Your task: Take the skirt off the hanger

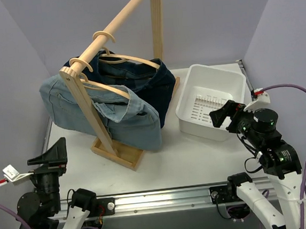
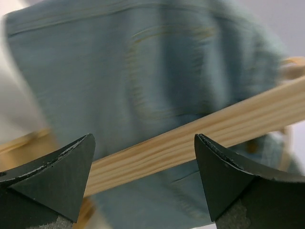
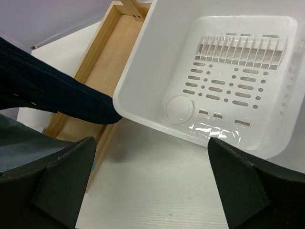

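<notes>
A light-blue denim skirt (image 1: 88, 107) hangs on the near wooden hanger (image 1: 105, 87) on the rack's rail (image 1: 118, 21). A dark denim garment (image 1: 140, 86) hangs on the rear hanger (image 1: 132, 58). My left gripper (image 1: 52, 155) is open and empty at the near left, apart from the skirt. In its wrist view the gripper (image 2: 144, 138) faces the blurred light skirt (image 2: 143, 71) and the rack's post (image 2: 214, 126). My right gripper (image 1: 225, 113) is open and empty over the basket's near side. In its wrist view bare table shows between the fingers, with the basket beyond.
The wooden rack stands on a base (image 1: 119, 152) at centre left, its slanted post (image 1: 91, 117) in front of the skirt. A white perforated basket (image 1: 216, 70) sits at the right; its wall (image 3: 143, 71) lies next to the rack base (image 3: 105, 67) and the dark hem (image 3: 47, 90).
</notes>
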`<move>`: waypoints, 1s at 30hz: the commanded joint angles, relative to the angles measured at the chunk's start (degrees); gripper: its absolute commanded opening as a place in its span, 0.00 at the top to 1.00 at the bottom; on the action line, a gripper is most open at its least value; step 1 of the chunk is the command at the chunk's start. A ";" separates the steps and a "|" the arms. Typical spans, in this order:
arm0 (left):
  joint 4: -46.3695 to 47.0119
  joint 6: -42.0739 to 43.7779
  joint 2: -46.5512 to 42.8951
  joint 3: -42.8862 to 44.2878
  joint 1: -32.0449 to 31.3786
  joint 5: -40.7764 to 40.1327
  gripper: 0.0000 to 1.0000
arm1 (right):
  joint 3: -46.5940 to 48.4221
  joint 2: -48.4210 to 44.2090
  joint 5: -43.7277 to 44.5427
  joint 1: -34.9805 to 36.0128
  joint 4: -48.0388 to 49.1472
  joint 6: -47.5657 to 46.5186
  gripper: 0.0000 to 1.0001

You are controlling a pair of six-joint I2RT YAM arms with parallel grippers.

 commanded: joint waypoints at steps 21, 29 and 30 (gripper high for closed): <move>-25.82 14.11 26.34 14.19 -3.23 4.27 0.06 | 14.98 17.48 -25.57 0.59 11.48 -8.09 0.02; -22.67 16.85 29.10 14.56 -3.23 10.40 0.05 | 27.02 30.03 -21.62 8.06 13.76 -11.06 0.04; -22.05 17.55 28.56 14.20 -3.23 11.46 0.01 | 27.73 31.62 -22.93 8.15 14.81 -11.86 0.04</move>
